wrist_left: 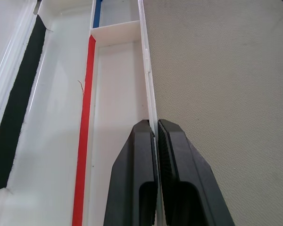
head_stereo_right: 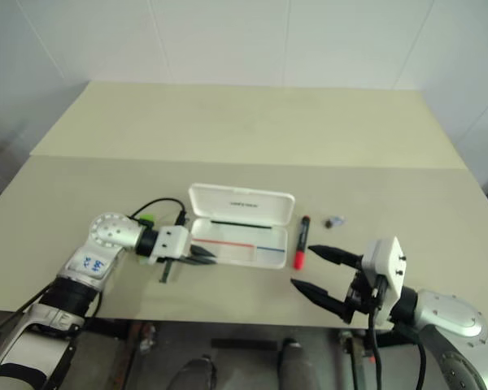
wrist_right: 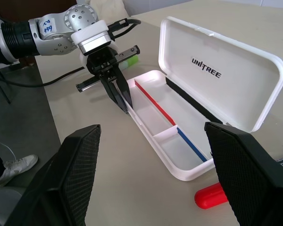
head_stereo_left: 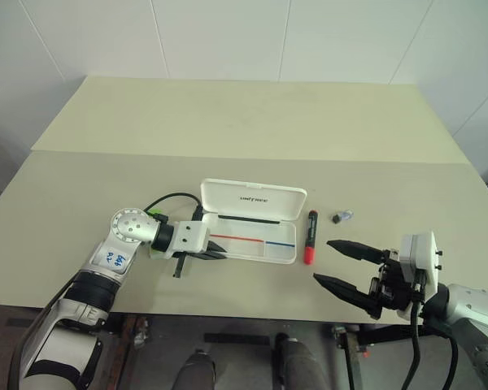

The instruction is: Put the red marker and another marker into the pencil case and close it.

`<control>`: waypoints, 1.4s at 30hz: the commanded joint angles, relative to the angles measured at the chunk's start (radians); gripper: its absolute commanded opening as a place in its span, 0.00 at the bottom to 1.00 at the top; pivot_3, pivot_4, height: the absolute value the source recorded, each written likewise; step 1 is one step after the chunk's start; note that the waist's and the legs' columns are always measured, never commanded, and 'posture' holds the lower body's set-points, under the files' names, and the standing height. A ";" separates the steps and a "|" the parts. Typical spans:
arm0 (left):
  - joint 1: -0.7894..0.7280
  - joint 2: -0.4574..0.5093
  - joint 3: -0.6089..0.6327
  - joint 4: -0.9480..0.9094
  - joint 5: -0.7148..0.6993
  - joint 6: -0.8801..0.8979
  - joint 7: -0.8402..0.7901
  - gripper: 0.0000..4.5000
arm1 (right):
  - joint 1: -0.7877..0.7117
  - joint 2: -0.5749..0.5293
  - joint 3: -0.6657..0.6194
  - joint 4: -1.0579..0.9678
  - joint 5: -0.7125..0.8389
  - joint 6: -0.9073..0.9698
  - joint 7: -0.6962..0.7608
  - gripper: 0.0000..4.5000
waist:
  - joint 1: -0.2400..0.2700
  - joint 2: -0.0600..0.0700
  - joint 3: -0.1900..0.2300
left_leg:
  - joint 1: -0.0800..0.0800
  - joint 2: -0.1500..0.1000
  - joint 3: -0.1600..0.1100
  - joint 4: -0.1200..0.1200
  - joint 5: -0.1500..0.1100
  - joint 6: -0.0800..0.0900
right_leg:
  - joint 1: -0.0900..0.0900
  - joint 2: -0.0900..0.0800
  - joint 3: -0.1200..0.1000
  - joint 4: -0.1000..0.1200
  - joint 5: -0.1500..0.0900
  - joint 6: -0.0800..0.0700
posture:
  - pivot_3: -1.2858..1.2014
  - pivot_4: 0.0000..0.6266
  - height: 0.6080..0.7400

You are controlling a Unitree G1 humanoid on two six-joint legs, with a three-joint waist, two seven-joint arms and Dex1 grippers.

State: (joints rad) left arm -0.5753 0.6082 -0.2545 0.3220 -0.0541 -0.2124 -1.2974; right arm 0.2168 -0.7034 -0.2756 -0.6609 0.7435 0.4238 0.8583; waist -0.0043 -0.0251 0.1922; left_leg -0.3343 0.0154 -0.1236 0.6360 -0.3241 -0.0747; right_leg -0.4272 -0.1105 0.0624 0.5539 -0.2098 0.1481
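On the beige surface [head_stereo_left: 228,122] you have the pencil case [head_stereo_left: 252,241] lying open, lid tilted up at the back, tray empty with red and blue lines inside. Your left gripper [head_stereo_left: 214,254] reaches in from the left, forearm low, pointing right and angled down; its fingers [wrist_left: 141,179] are clenched on the near front wall of the case at its left end, wall pinched between them in the left wrist view. The red marker [head_stereo_left: 310,236] lies on the surface just right of the case, red end toward you, touching nothing. Another marker [wrist_right: 128,60], lime green, sits behind the left wrist, beside the case's left end. A small dark object [head_stereo_left: 342,217] lies right of the red marker. Your right gripper [head_stereo_left: 339,262] hovers near the front edge, pointing left, fingers spread wide, released, holding nothing, well apart from the red marker.
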 commanded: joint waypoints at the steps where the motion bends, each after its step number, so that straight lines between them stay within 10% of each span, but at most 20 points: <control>1: 0.017 0.017 -0.031 0.005 0.015 0.032 -0.034 0.01 | -0.009 -0.006 0.001 -0.016 0.004 0.003 -0.008 0.83 | 0.000 0.000 0.000 | 0.000 0.000 0.000 0.000 0.000 0.000 | 0.000 0.000 0.000 0.000 0.000 0.000 | 0.52 0.24 1.00; 14: 0.032 0.011 -0.006 -0.071 -0.014 0.086 -0.039 0.99 | -0.035 -0.014 -0.004 -0.006 -0.001 0.012 -0.003 0.83 | 0.000 0.000 0.000 | 0.000 0.000 0.000 0.000 0.000 0.000 | 0.000 0.000 0.000 0.000 -0.001 -0.001 | 0.52 0.24 1.00; 42: -0.012 -0.050 0.153 -0.466 -0.377 0.420 0.017 1.00 | -0.056 -0.039 -0.022 -0.021 0.005 0.102 -0.075 0.83 | 0.002 0.000 0.000 | -0.001 0.000 0.000 0.000 0.000 0.000 | 0.000 0.000 0.000 -0.001 -0.002 -0.002 | 0.52 0.24 1.00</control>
State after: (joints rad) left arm -0.5674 0.5746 -0.1360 -0.1071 -0.3801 0.2095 -1.3069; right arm 0.1718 -0.7366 -0.2797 -0.6549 0.7359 0.5132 0.8107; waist -0.0021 -0.0254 0.1923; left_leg -0.3353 0.0154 -0.1239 0.6364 -0.3240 -0.0749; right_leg -0.4272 -0.1104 0.0626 0.5528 -0.2115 0.1458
